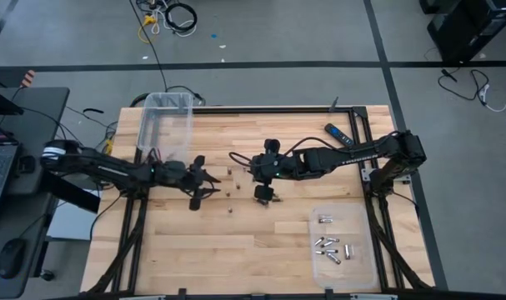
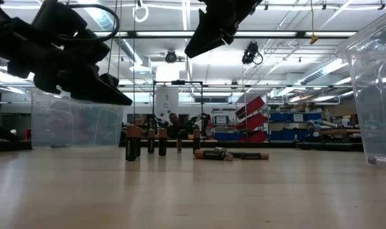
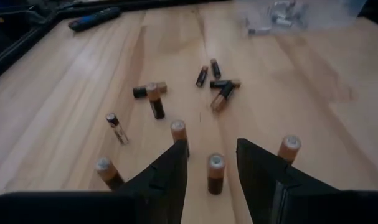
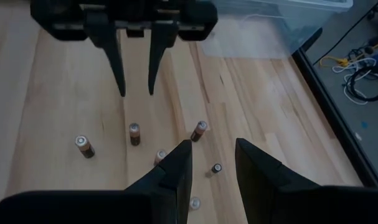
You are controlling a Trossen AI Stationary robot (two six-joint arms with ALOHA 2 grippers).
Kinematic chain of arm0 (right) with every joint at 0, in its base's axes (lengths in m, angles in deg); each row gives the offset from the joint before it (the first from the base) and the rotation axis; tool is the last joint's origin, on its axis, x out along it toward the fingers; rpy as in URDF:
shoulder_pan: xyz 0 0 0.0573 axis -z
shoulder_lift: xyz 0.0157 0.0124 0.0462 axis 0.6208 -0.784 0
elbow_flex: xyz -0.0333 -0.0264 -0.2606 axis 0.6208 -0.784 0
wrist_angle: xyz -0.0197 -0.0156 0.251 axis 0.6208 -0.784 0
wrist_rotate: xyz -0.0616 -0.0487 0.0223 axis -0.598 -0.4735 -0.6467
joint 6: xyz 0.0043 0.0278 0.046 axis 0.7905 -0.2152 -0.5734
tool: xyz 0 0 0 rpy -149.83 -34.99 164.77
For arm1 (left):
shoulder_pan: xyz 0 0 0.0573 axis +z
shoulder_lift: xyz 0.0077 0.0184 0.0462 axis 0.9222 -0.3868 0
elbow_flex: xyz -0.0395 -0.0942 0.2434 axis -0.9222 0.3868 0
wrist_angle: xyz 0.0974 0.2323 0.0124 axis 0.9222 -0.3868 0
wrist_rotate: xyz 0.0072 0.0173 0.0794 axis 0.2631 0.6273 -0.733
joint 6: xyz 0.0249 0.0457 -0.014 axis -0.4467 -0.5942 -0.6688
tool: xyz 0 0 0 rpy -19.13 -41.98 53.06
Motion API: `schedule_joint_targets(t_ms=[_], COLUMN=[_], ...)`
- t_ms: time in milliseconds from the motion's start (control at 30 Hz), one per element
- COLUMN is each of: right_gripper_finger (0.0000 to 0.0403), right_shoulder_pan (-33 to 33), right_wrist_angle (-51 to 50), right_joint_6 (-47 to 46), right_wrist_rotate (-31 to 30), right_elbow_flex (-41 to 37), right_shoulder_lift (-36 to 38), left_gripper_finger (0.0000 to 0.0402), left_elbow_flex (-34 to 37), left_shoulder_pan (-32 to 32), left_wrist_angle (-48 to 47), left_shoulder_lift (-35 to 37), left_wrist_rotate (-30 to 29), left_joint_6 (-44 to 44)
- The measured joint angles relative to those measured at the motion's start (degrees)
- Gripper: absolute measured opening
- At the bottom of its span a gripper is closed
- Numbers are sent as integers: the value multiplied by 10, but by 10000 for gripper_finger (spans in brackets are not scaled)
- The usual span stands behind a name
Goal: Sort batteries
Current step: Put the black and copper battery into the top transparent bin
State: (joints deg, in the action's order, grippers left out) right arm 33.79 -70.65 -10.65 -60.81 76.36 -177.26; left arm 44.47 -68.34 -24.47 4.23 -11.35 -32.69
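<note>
From overhead the batteries (image 1: 229,190) were just specks mid-table between the two arms, plus a silvery bunch in the clear tray (image 1: 343,268) near the front right. The low view was what showed several copper-topped cells (image 2: 133,142) standing upright and a few lying flat (image 2: 231,154). The left gripper (image 3: 212,167) hovered over the cluster with its fingers parted and empty — one upright cell (image 3: 216,173) sat right between them on its wrist camera. The right gripper (image 4: 212,163) hung opposite, also spread apart, holding nothing. The overhead caught the tall clear bin (image 1: 164,123) at the back left and the remote-like bar (image 1: 338,134).
</note>
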Motion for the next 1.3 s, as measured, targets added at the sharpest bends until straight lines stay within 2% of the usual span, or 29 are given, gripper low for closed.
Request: schedule_joint_targets(t_ms=[200, 467, 700, 1300], right_gripper_finger=[107, 107, 107, 107], right_shoulder_pan=[0, 0, 0, 0], right_wrist_angle=[4, 4, 4, 7], right_joint_6=[0, 0, 0, 1], right_wrist_rotate=[0, 0, 0, 0], right_elbow_flex=[0, 0, 0, 0], right_shoulder_lift=[0, 0, 0, 0], left_gripper_finger=[137, 137, 137, 138], left_elbow_flex=[0, 0, 0, -1], left_shoulder_pan=[-20, -36, -36, -36], left_wrist_angle=[17, 99, 116, 198], left_shoulder_lift=[-56, -130, -162, -243], left_wrist_rotate=[-39, -46, -64, -61], left_joint_6=[13, 25, 34, 49])
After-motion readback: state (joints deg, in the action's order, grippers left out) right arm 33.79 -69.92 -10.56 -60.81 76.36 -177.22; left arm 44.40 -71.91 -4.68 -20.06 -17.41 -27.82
